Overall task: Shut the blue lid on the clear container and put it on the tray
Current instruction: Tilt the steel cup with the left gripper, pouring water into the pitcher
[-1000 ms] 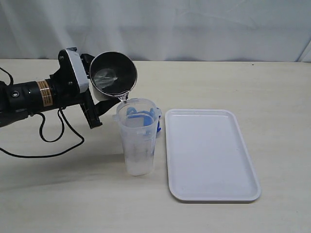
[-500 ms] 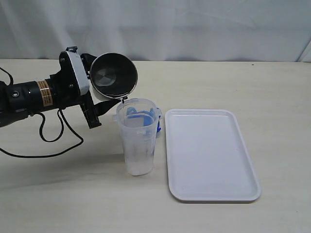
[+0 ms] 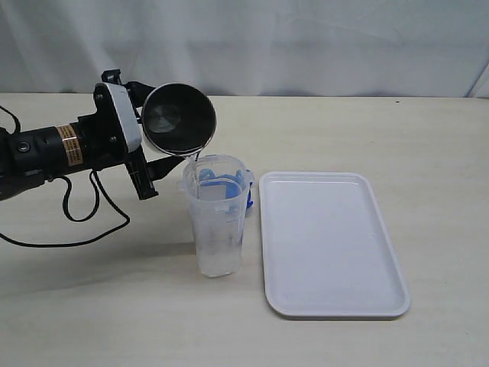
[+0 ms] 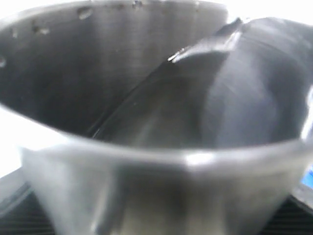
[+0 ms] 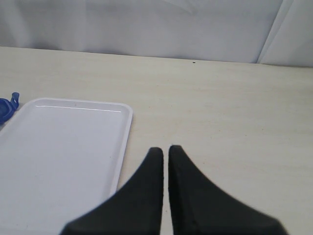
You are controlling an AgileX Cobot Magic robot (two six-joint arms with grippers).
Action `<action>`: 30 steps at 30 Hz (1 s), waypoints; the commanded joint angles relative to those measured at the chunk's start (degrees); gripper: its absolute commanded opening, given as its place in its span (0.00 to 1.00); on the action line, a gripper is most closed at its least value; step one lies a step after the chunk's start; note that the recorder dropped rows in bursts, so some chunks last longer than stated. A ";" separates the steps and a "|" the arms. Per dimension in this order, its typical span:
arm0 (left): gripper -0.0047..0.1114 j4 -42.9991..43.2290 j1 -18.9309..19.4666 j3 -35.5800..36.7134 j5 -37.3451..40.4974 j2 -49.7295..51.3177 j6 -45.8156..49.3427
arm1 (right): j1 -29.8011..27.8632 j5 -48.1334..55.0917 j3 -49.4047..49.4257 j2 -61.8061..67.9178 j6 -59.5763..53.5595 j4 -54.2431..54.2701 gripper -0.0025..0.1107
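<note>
Beige table (image 3: 382, 130), clear container (image 3: 218, 222) exterior-only, metal cup (image 3: 179, 120)

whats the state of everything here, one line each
left gripper, closed on the metal cup
metal cup, tipped on its side above the clear container
clear container, upright, uncapped
blue lid, off, lying on the table behind the clear container
tray, flat on the table, nothing on it
right gripper, shut, holding nothing
</note>
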 commanded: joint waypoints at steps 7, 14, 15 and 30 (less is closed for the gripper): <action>0.04 -2.42 -0.13 -0.68 -5.25 -1.36 2.29 | -0.39 -0.15 0.18 -0.24 -0.28 0.04 0.06; 0.04 -2.42 -0.13 -0.68 -5.25 -1.36 2.29 | -0.39 -0.15 0.18 -0.24 -0.28 0.04 0.06; 0.04 -2.42 -0.13 -0.68 -5.25 -1.36 2.12 | -0.39 -0.15 0.18 -0.24 -0.28 0.04 0.06; 0.04 -1.92 -0.13 -0.68 -5.13 -1.36 -9.83 | -0.39 -0.15 0.18 -0.24 -0.28 0.04 0.06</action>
